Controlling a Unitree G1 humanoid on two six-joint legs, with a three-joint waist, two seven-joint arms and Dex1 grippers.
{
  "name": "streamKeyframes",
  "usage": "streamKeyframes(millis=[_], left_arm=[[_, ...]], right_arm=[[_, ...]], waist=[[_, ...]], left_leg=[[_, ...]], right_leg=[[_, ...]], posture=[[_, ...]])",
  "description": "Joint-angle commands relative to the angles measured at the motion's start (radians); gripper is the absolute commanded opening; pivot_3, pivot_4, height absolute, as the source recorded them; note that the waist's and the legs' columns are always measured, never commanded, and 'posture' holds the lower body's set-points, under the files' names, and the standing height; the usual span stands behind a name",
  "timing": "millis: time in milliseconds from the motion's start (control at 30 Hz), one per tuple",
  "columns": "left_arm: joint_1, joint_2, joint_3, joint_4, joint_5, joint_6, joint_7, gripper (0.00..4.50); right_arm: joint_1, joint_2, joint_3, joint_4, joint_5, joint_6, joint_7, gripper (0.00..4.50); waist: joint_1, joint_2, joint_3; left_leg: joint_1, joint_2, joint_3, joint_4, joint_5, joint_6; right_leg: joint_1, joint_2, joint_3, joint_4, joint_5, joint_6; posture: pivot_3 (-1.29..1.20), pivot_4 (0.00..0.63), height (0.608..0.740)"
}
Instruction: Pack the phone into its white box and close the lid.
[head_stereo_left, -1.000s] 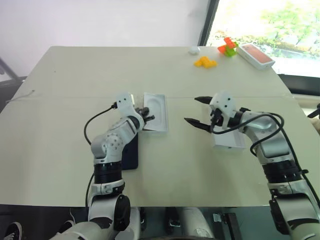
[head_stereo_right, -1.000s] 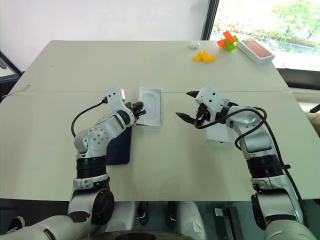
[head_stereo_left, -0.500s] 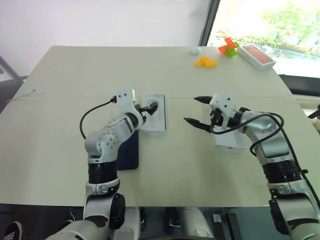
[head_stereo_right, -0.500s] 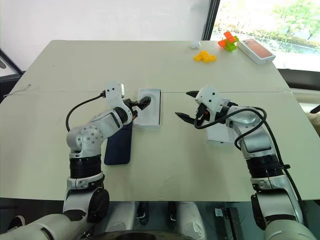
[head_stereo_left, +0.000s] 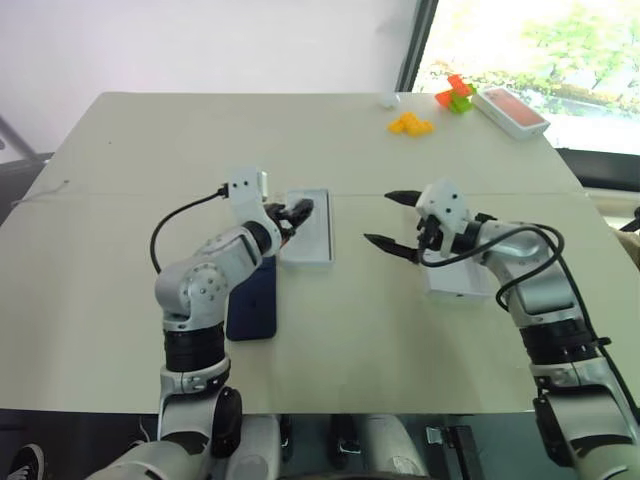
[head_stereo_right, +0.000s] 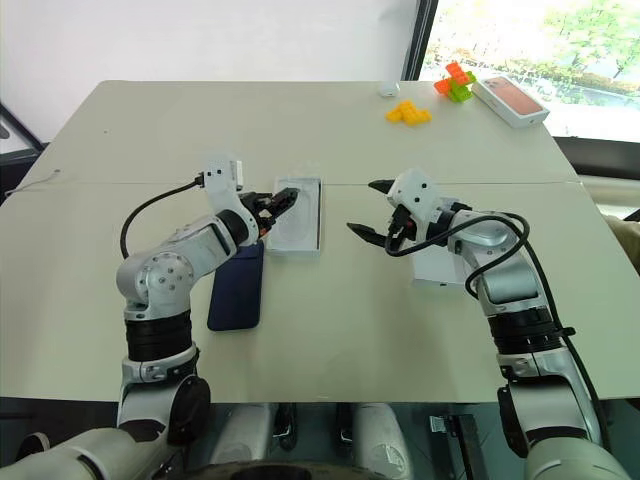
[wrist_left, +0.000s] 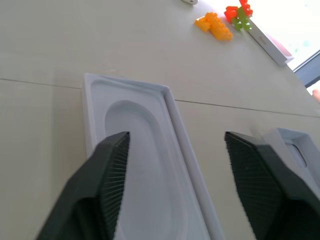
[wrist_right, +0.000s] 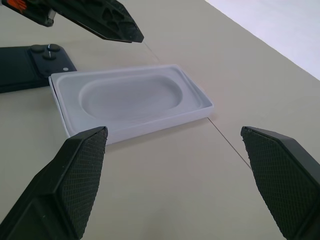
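Left gripper (head_stereo_left: 300, 211): hangs low over the flat white insert (head_stereo_left: 316, 238), points toward two o'clock, keeps both black fingers (wrist_left: 107, 180) spread, one above the oval recess and the other past the insert's long right edge, grips nothing. At seven o'clock of that insert, just beside the near left corner: the phone (head_stereo_left: 253, 305), dark blue, flat on the table (head_stereo_left: 130, 160), long axis running six to twelve, camera cluster at the far end, partly hidden under the left forearm. Insert likewise flat on the table near centre, recess upward, long sides running six to twelve. At three o'clock of the insert and apart from it: right gripper (head_stereo_left: 379, 217), raised above the table, pointing toward nine o'clock, jaws spread wide, released, nothing between them. Seen along those fingers in the right wrist view: the insert lying ahead, the phone's camera end just beyond one short edge, the left gripper's fingertips above. At four o'clock of the right gripper, beneath the right wrist: the white box (head_stereo_left: 458, 282), open side up, white inside, resting on the table; cannot tell whether tray or lid. Far off at one o'clock of the table, near the window corner, well apart from everything else: a small white object (head_stereo_left: 388, 100), yellow blocks (head_stereo_left: 410, 124), red and green blocks (head_stereo_left: 456, 95), then a red-topped box (head_stereo_left: 512, 111).
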Motion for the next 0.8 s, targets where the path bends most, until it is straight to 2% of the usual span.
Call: streamKeyframes(millis=[33, 100, 300, 400, 733, 800], left_arm=[[-0.008, 0.002, -0.035, 0.03, 0.04, -0.056, -0.01, 1.02], [-0.004, 0.012, -0.079, 0.064, 0.069, -0.072, -0.032, 0.06], [-0.046, 0.009, -0.147, 0.195, 0.107, -0.04, -0.066, 0.06], [-0.078, -0.017, -0.115, 0.264, 0.107, -0.001, -0.032, 0.06], [-0.114, -0.002, -0.183, 0.287, 0.168, -0.064, -0.098, 0.06], [-0.102, -0.003, -0.166, 0.259, 0.155, -0.045, -0.099, 0.06]], right_arm=[[-0.018, 0.008, -0.007, -0.042, 0.007, -0.004, -0.007, 4.5], [-0.018, 0.011, -0.008, -0.043, 0.007, -0.003, -0.009, 4.5], [-0.016, 0.006, -0.011, -0.045, -0.001, -0.008, -0.012, 4.5], [-0.012, 0.0, -0.019, -0.049, 0.005, -0.001, -0.01, 4.5], [-0.008, -0.003, -0.02, -0.059, 0.002, 0.002, -0.021, 4.5], [-0.008, -0.007, -0.019, -0.057, 0.0, 0.001, -0.018, 4.5]], waist=[[0.0, 0.0, 0.0], [0.001, 0.0, 0.0], [0.0, 0.0, 0.0], [0.0, 0.0, 0.0], [0.0, 0.0, 0.0], [0.0, 0.0, 0.0]], left_leg=[[0.0, 0.0, 0.0, 0.0, 0.0, 0.0], [0.0, 0.0, 0.0, 0.0, 0.0, 0.0], [0.0, 0.0, 0.0, 0.0, 0.0, 0.0], [0.0, 0.0, 0.0, 0.0, 0.0, 0.0], [0.0, 0.0, 0.0, -0.001, 0.0, 0.0], [0.0, 0.0, 0.0, -0.001, 0.0, 0.0]], right_leg=[[0.0, 0.0, 0.0, 0.0, 0.0, 0.0], [0.0, 0.0, 0.0, 0.0, 0.0, 0.0], [0.0, 0.0, 0.0, 0.0, 0.0, 0.0], [0.0, 0.0, 0.0, 0.0, 0.0, 0.0], [0.0, 0.0, 0.0, 0.0, 0.0, 0.0], [0.0, 0.0, 0.0, 0.0, 0.0, 0.0]], posture=[[0.0, 0.15, 0.737], [0.0, 0.15, 0.737], [0.0, 0.15, 0.737], [0.0, 0.15, 0.737], [0.0, 0.15, 0.737], [0.0, 0.15, 0.737]])
